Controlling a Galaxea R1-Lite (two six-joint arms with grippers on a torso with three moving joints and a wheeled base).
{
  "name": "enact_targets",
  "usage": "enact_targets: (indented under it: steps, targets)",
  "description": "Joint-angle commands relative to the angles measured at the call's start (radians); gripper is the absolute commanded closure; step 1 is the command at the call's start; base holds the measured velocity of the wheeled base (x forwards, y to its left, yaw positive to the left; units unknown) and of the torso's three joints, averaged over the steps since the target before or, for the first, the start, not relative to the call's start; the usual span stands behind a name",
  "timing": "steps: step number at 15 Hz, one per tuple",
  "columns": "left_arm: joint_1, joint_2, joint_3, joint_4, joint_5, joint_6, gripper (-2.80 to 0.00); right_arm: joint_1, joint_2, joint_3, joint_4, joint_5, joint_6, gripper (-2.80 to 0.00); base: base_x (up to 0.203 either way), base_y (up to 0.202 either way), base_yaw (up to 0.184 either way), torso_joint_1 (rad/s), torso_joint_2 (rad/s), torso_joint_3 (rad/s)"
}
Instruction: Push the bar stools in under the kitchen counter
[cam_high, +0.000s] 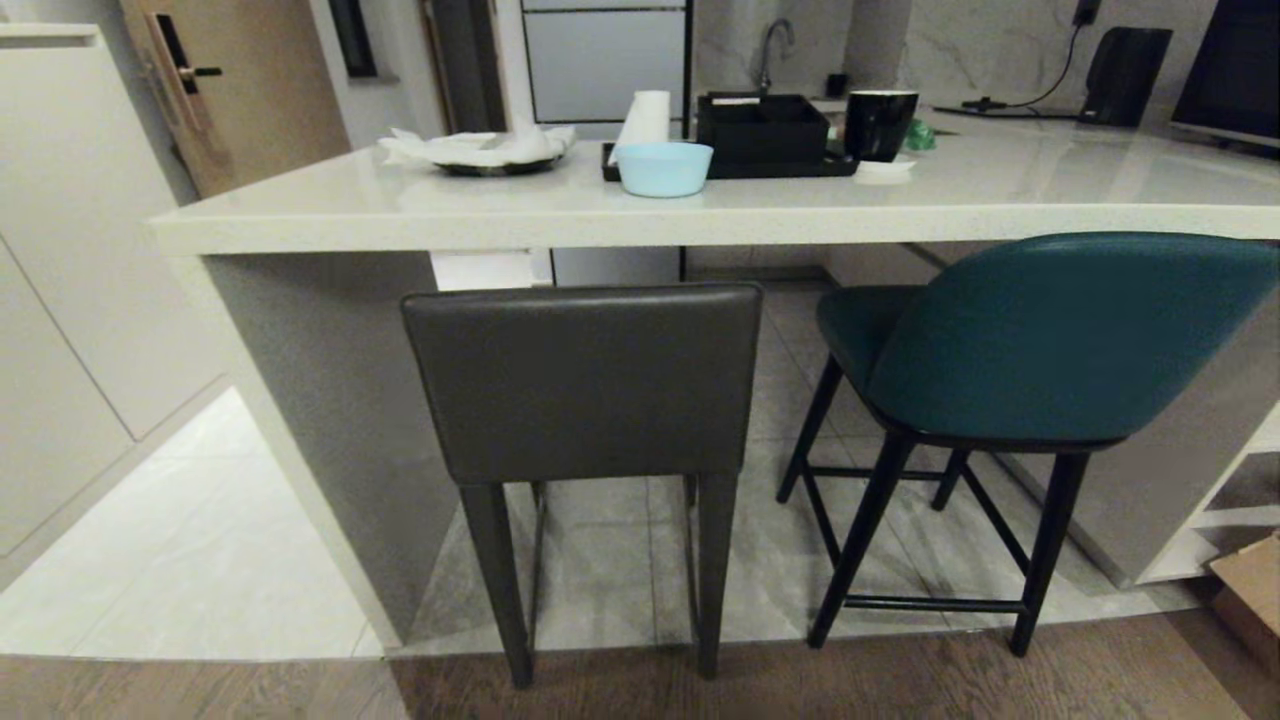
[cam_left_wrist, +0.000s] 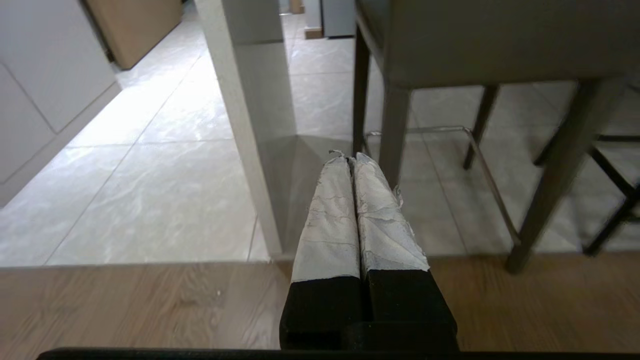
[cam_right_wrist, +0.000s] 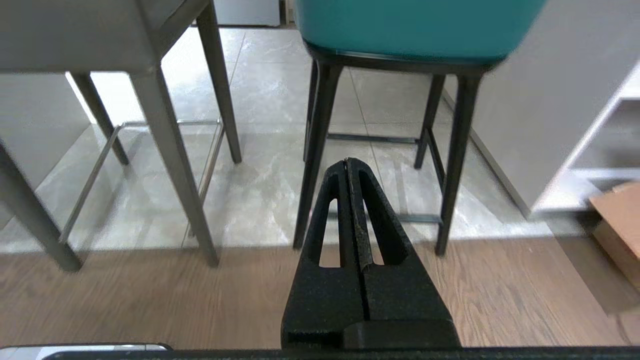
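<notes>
On the left, the left end effector (cam_left_wrist: 350, 159) hangs low over the wood floor, its taped fingers (cam_left_wrist: 330, 215) pressed together, empty, aimed at the table (cam_high: 620, 215) side panel. The grey-brown stool (cam_high: 585, 380) stands next, seemingly only partly under the table edge. The teal stool (cam_high: 1050, 340) sits right of it, back sticking out. The right end effector (cam_right_wrist: 348, 162) is closed too, pointing at the teal stool's legs.

On the desk you had a light blue bowl (cam_high: 664, 167) near the front edge, a black tray (cam_high: 765, 135) behind it, a black mug (cam_high: 879, 124), and a paper-heaped plate (cam_high: 480, 150) toward the left corner.
</notes>
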Motion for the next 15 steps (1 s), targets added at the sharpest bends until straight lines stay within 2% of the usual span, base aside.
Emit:
enact_targets:
  steps: [1,10,15]
  targets:
    - [0.000,0.000,0.011,0.000,0.000,-0.002,0.00,0.000,0.000,0.000,0.001,0.001,-0.002,0.00,-0.199,0.000,0.000,0.000,0.00,-0.001]
    - [0.000,0.000,0.011,0.000,0.002,-0.008,0.00,0.000,0.000,0.000,0.001,-0.002,0.003,0.00,-0.192,0.000,-0.001,0.003,0.00,0.005]
    - [0.000,0.000,0.011,-0.002,0.002,-0.011,0.00,0.000,0.000,0.000,0.001,-0.002,0.003,0.00,-0.014,0.000,-0.001,0.000,0.00,0.000]
